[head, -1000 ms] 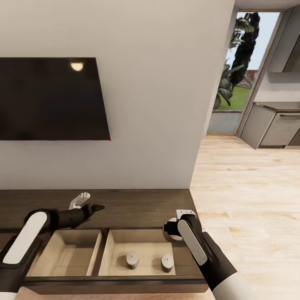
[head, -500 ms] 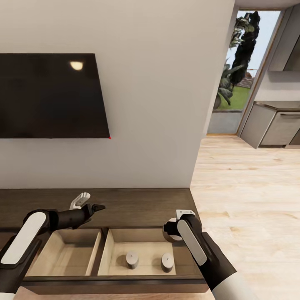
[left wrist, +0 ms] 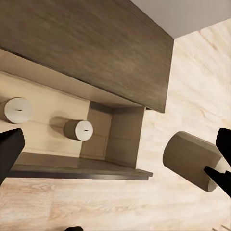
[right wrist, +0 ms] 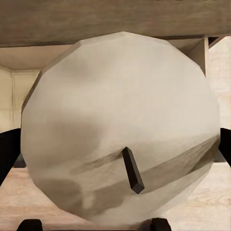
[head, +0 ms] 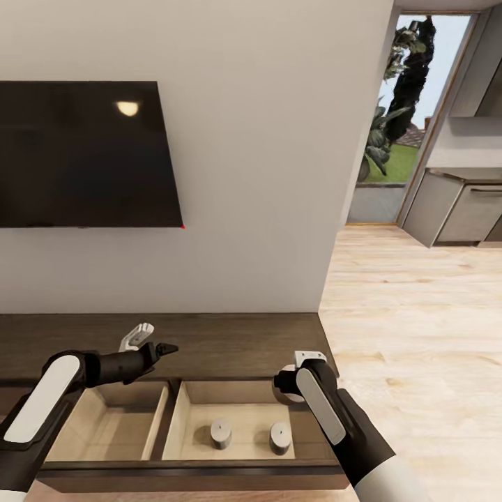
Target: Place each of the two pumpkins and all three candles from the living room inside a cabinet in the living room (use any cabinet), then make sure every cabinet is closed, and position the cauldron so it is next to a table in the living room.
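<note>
A candle (right wrist: 120,130) sits clamped in the right claw (head: 289,390) above the open drawer's right end, its body mostly hidden behind the wrist in the head view; two candles (head: 221,433) stand inside the cabinet (head: 230,345); the left claw (head: 150,341) hangs spread apart, holding nothing

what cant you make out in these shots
- Right pincer: in the head view the forearm covers it; in the right wrist view the held candle hides its fingers except their dark edges.
- Left-hand drawer compartment: the left arm covers part of its floor in the head view.
- Cabinet: its left end is cut off by the head view's edge.
</note>
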